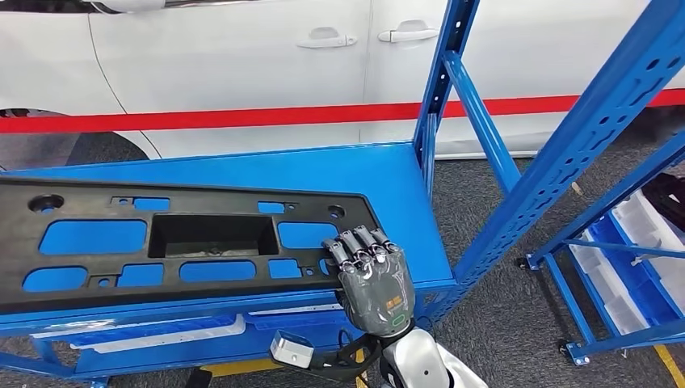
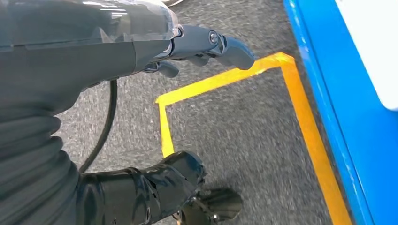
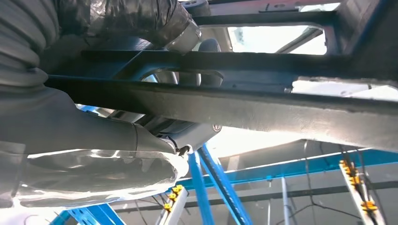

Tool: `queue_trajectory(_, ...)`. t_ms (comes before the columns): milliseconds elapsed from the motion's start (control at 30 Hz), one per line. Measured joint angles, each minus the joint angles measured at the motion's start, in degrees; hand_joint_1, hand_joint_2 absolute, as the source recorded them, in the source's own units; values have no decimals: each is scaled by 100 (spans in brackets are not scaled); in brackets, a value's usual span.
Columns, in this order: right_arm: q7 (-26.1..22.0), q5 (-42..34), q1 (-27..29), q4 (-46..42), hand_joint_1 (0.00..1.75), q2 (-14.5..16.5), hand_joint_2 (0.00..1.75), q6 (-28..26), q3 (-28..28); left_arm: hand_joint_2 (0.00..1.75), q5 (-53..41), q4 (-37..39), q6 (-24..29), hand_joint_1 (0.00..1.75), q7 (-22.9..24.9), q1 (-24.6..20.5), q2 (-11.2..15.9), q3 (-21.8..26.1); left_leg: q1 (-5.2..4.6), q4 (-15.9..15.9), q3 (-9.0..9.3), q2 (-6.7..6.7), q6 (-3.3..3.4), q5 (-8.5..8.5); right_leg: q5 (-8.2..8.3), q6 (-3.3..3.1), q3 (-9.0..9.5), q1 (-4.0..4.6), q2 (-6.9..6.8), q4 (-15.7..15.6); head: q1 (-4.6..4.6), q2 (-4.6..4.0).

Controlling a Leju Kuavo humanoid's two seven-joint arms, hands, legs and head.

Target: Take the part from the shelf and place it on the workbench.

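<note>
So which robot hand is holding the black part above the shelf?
The right robot hand: its fingers curl over the near edge of the black part above the blue shelf. The left robot hand hangs over the floor, holding nothing.

The part (image 1: 178,238) is held above the shelf (image 1: 380,174), a car (image 1: 242,65) behind.

From my head I look forward and down over the blue shelf (image 1: 388,174), with the black part (image 1: 194,238) held above it, my right hand (image 1: 373,279) at its near edge and a white car (image 1: 242,56) beyond. My right wrist camera sits very close under that same part (image 3: 263,110), facing up past my hand (image 3: 117,154). My left wrist camera looks down past my left hand (image 2: 206,44) at the grey floor (image 2: 244,126) and its yellow tape (image 2: 300,108), close beside the shelf's blue frame (image 2: 347,103).
</note>
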Motion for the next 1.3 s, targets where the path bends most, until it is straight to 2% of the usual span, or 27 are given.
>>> queue_trajectory(67, -9, -1, 3, -1, 175, -1, 175, -4, -29, 175, 1, 0, 8, 0, 1, -4, 0, 3, 30, -59, -15, 18, 70, 67, -290, 56, -158, -12, 1, 381, 4, 0)
queue_trajectory(133, -14, -9, 16, -1, 175, -1, 175, -8, -55, 175, 1, 0, 10, 0, 0, -3, -1, 5, 24, -55, -61, 27, 95, 93, -684, 101, -439, -36, 2, 1076, 7, -1)
queue_trajectory(167, -15, -14, 24, -1, 175, -2, 175, -9, -69, 175, 2, 0, 10, 0, 0, 2, -1, 8, 24, -45, -85, 30, 94, 102, -790, 119, -539, -48, 1, 1345, 7, -1)
queue_trajectory(200, -17, -20, 30, -1, 175, -2, 175, -9, -85, 175, 3, 0, 10, 0, 0, 6, -2, 12, 26, -30, -108, 32, 90, 111, -789, 132, -549, -62, 0, 1432, 5, 0)
queue_trajectory(233, -21, -25, 33, -1, 175, -2, 175, -8, -102, 175, 4, 0, 10, 0, 0, 7, -2, 16, 28, -8, -131, 33, 83, 116, -687, 138, -448, -75, -2, 1302, 7, 0)
queue_trajectory(300, -41, -44, 36, -9, 175, -2, 175, -5, -147, 175, 10, 0, 8, 0, -1, 6, -4, 22, 33, 49, -170, 31, 61, 118, -383, 128, -19, -98, -3, 580, 6, 0)
queue_trajectory(333, -52, -56, 40, -18, 175, -2, 175, -4, -173, 175, 15, 0, 5, 0, -1, 5, -5, 25, 24, 79, -187, 28, 36, 118, -276, 114, 158, -91, -2, 251, 6, -1)
queue_trajectory(367, -61, -69, 46, -30, 175, -2, 175, -3, -206, 175, 21, 0, 3, 0, -1, 5, -7, 30, 16, 96, -203, 26, 3, 125, -225, 95, 256, -81, 2, 48, 5, 0)
queue_trajectory(433, -71, -87, 70, -48, 175, -2, 175, -1, -278, 175, 36, 0, -1, 0, 1, 7, -9, 38, 2, 96, -223, 22, -74, 157, -192, 48, 250, -44, 13, -12, 4, 0)
queue_trajectory(500, -72, -94, 94, -66, 175, -1, 175, 0, -350, 175, 50, 0, -3, 0, 3, 9, -10, 42, 17, 90, -255, 15, -147, 159, -125, -35, 216, -58, 9, -43, 4, 0)
queue_trajectory(567, -73, -95, 109, -91, 175, 2, 175, 1, -410, 175, 60, 0, -3, 0, 7, 8, -11, 44, 35, 349, -386, 11, -201, -89, -36, -132, 164, -84, -8, -98, 2, -1)
queue_trajectory(633, -74, -96, 134, -111, 175, 4, 175, 3, -461, 175, 65, 0, -3, 0, 12, 11, -11, 45, 43, 1042, -642, 13, -233, -556, 32, -181, 82, -74, -22, -104, -1, 0)
queue_trajectory(667, -75, -96, 152, -118, 175, 5, 175, 4, -483, 175, 66, 0, -3, 0, 14, 16, -11, 45, 44, 1393, -750, 13, -242, -731, 63, -188, 34, -63, -26, -99, -1, 0)
queue_trajectory(700, -76, -96, 170, -120, 175, 5, 175, 5, -502, 175, 67, 0, -3, 0, 16, 21, -11, 45, 43, 1623, -799, 14, -244, -824, 93, -190, -10, -49, -28, -93, -1, 0)
queue_trajectory(733, -78, -96, 187, -121, 175, 5, 175, 6, -519, 175, 67, 0, -3, 0, 17, 24, -11, 45, 41, 1598, -719, 14, -233, -791, 123, -188, -54, -36, -28, -86, -1, 0)
queue_trajectory(767, -80, -96, 200, -122, 175, 5, 175, 7, -533, 175, 66, 0, -3, 0, 17, 25, -11, 45, 38, 1377, -542, 13, -211, -682, 151, -183, -93, -25, -24, -79, -1, 0)
queue_trajectory(833, -83, -96, 215, -131, 175, 8, 175, 7, -562, 175, 65, 0, -2, 0, 17, 14, -10, 45, 13, 526, 5, 14, -133, -415, 207, -156, -147, -5, -17, -65, 0, 0)
queue_trajectory(900, -82, -96, 221, -141, 175, 13, 175, 7, -586, 175, 63, 0, 0, 0, 17, -1, -10, 46, -26, 12, 278, 16, -68, -288, 263, -97, -175, 4, -19, -62, 2, 0)
queue_trajectory(1000, -81, -96, 229, -152, 175, 15, 175, 7, -609, 175, 61, 1, -1, 0, 19, 8, -14, 48, -41, -61, 243, 29, 5, -171, 338, 16, -196, -12, -25, -79, 2, 1)
queue_trajectory(1033, -81, -96, 232, -157, 175, 15, 175, 7, -619, 175, 59, 1, -1, 0, 20, 10, -16, 48, -28, -88, 223, 42, 49, -111, 270, 46, -226, -17, -19, -29, 3, 0)
queue_trajectory(1067, -83, -96, 235, -162, 175, 14, 175, 7, -628, 175, 58, 2, -1, 0, 20, 8, -19, 49, -13, -115, 189, 56, 90, -46, 113, 70, -289, -21, -13, 113, 4, 0)
queue_trajectory(1133, -86, -96, 250, -168, 175, 14, 175, 7, -639, 175, 54, 2, -2, 0, 22, -2, -22, 50, -4, -120, 74, 71, 144, 54, -397, 108, -501, -37, -4, 722, 5, 0)
queue_trajectory(1167, -87, -96, 265, -169, 175, 14, 175, 7, -643, 175, 51, 2, -2, 0, 23, -1, -24, 51, -6, -106, 6, 73, 146, 93, -616, 127, -605, -45, -4, 1090, 4, 0)
queue_trajectory(1200, -87, -97, 281, -169, 175, 14, 175, 7, -650, 175, 49, 2, -3, 0, 25, 4, -25, 51, -7, -88, -65, 74, 140, 131, -736, 144, -652, -54, -4, 1361, 4, 0)
queue_trajectory(1233, -87, -97, 296, -169, 175, 14, 175, 7, -660, 175, 48, 2, -3, 0, 26, 8, -27, 51, -7, -66, -134, 75, 130, 165, -743, 156, -607, -64, -5, 1455, 3, 1)
queue_trajectory(1267, -87, -98, 304, -169, 175, 14, 175, 7, -670, 175, 47, 2, -3, 0, 27, 11, -30, 51, -5, -40, -197, 75, 117, 194, -655, 161, -453, -74, -6, 1331, 3, 1)
queue_trajectory(1300, -87, -98, 308, -170, 175, 14, 175, 7, -679, 175, 46, 2, -3, 0, 28, 12, -31, 51, -4, -8, -254, 74, 102, 216, -518, 158, -198, -84, -8, 1014, 3, 1)
